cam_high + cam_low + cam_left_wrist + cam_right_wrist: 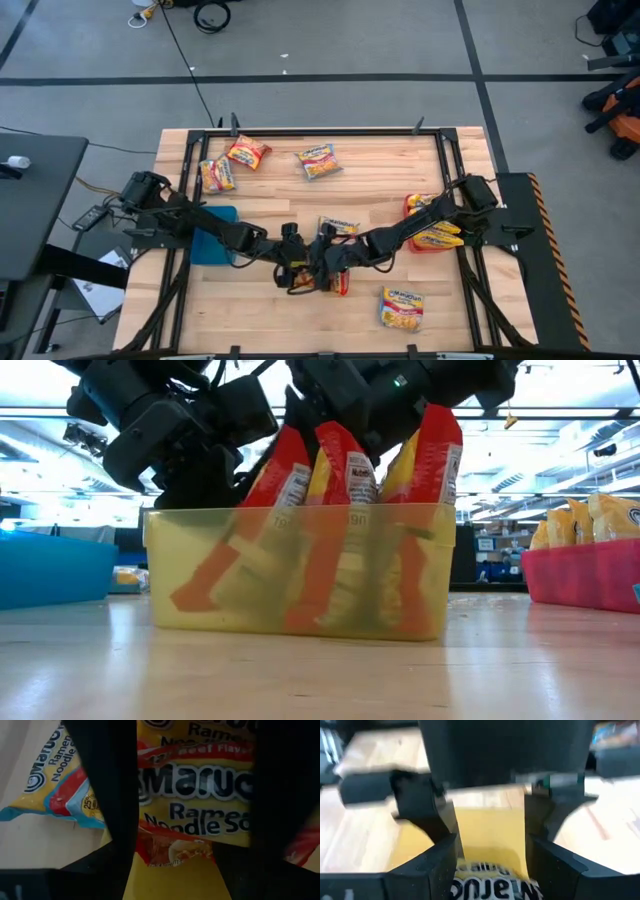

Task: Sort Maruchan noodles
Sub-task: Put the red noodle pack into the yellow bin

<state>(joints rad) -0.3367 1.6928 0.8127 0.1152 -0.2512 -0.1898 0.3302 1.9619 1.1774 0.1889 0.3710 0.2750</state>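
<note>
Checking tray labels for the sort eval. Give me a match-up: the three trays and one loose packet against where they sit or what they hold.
Things:
1. yellow tray
2. red tray
3. blue tray
4. packet nearest the front edge

States:
a. holds yellow packets
b. holds red packets standing on end
c. lies loose on bare wood
d. sits at the table's left side

Pairs: 1-b, 2-a, 3-d, 4-c
</note>
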